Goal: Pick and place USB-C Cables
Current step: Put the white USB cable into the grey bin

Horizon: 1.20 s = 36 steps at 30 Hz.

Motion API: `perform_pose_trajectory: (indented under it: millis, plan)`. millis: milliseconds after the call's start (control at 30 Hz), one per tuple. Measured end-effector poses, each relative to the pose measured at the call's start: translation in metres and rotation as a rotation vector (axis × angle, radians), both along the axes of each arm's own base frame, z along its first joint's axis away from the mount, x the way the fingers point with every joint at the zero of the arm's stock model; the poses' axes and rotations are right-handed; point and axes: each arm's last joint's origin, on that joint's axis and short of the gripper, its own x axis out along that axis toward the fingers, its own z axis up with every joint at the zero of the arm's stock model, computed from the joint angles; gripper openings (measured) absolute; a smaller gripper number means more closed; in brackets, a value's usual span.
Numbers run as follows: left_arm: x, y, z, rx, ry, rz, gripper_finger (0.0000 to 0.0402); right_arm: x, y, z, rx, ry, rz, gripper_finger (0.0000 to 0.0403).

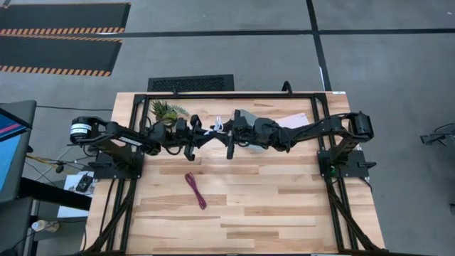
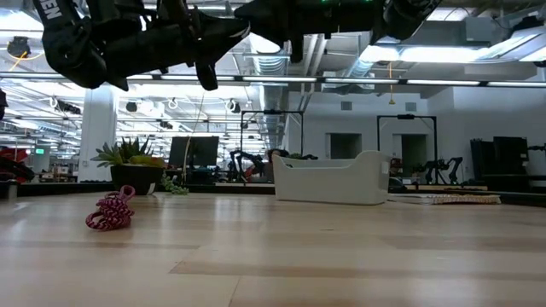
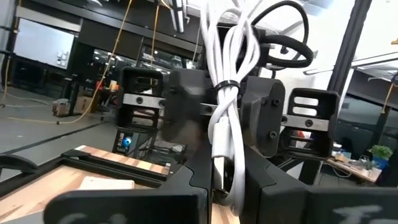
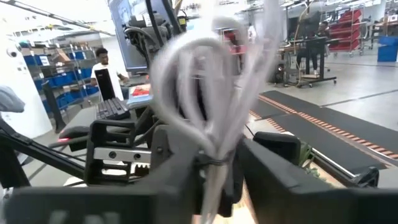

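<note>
A white-grey USB-C cable bundle (image 1: 217,126), bound by a tie (image 3: 225,84), hangs in the air between my two grippers over the table's far middle. My left gripper (image 1: 207,132) comes from the left and is shut on it. My right gripper (image 1: 226,132) comes from the right and its fingers close in on the same bundle (image 4: 214,124). A maroon-red cable (image 1: 195,190) lies loose on the wooden table (image 1: 284,206), nearer the front; the low view shows it as a small heap (image 2: 111,211). My left gripper pinches the bundle's lower end (image 3: 227,177) between its two fingers, which reach about level from the table's left. The bundle stands upright above the fingers, its loops on top, clear of the table. My right gripper has the bundle just below its tie (image 4: 214,163) between its two fingers (image 4: 273,171), coming level from the table's right. The loops fan out above the fingers; blur hides how closely the pads meet it.
A pale bin (image 2: 333,177) stands at the far middle-right of the table, under my right arm (image 1: 245,117). A potted plant (image 1: 165,110) stands at the far left. A person (image 4: 102,74) sits in the room beyond the table.
</note>
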Motion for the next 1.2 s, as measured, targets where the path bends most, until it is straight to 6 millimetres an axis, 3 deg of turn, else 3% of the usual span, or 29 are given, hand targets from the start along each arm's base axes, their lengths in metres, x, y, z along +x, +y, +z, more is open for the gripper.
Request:
perform_pose_trajectory:
  millis: [133,400,700,867,1033,1200]
  plan:
    - [0.0,0.0,0.0,-0.005,0.0,0.008,0.0017,0.0,0.0,0.0,0.004,-0.003,0.0,0.0025]
    - [0.002,0.003,-0.008,-0.092,0.087,0.053,0.0047,0.0,-0.003,-0.004,0.051,0.023,-0.067,0.0017]
    - [0.004,0.002,-0.021,-0.153,0.213,0.0,0.0189,-0.013,-0.028,0.007,0.102,0.054,-0.19,0.0013]
    - [0.004,0.003,-0.031,-0.268,0.32,-0.003,0.0234,-0.033,-0.051,-0.003,0.198,0.3,-0.316,0.0013]
    - [0.004,0.002,-0.034,-0.308,0.362,-0.057,0.0237,-0.058,-0.066,-0.028,0.323,0.634,-0.415,0.0014]
    - [0.004,0.001,-0.034,-0.35,0.363,-0.076,0.0227,-0.074,-0.063,-0.048,0.359,0.894,-0.452,0.0014]
